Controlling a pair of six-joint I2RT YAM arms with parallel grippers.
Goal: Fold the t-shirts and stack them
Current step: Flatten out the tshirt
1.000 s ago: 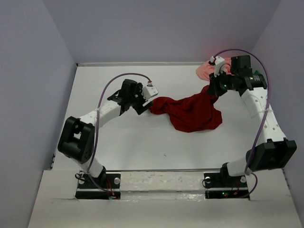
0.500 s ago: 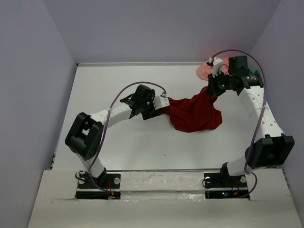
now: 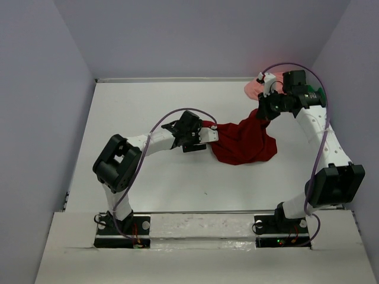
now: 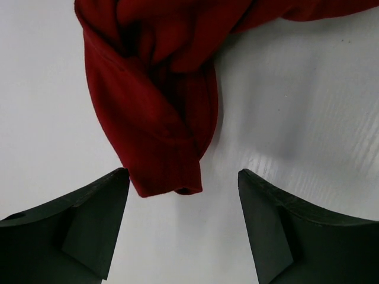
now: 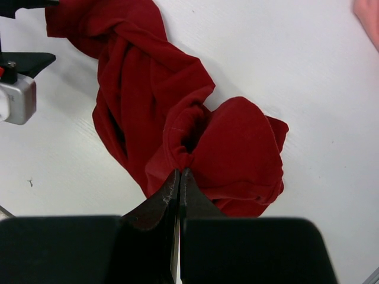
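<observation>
Holding the dark red t-shirt [image 3: 243, 142], crumpled on the table [image 3: 148, 106], in my pinched-tight right gripper [image 5: 179, 177], I fear my spread left gripper [image 4: 183, 180], straddling its sleeve end [image 4: 169, 177], may grab twisted layers and spoil the fold.

The dark red cloth t-shirt [image 3: 243, 141] is one plain colour with no print, and its deep folds shade towards black. The salmon pink cloth t-shirt [image 3: 254, 89] is paler and just as plain. The flat matte table [image 3: 148, 112] is white and the side walls [image 3: 35, 89] are pale lavender-grey. The left arm [image 3: 151, 142] and right arm [image 3: 323, 136] have white links and black joints, with purple cables [image 3: 290, 63]. The left gripper [image 4: 183, 225] and right gripper [image 5: 179, 177] have dull black fingers
</observation>
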